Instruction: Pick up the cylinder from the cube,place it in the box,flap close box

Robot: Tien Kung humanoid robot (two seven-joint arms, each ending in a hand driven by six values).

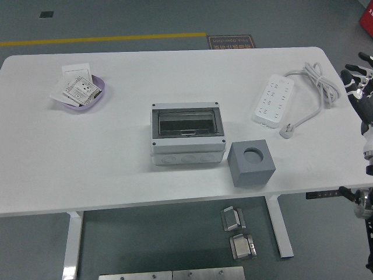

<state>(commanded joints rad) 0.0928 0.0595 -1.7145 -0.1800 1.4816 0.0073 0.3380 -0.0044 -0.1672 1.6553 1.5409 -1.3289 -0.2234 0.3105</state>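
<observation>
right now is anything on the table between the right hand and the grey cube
Yes, the power strip's cord and plug. The right hand is at the table's right edge; the grey cube sits nearer the front edge. The power strip itself lies farther back, off that path.
</observation>
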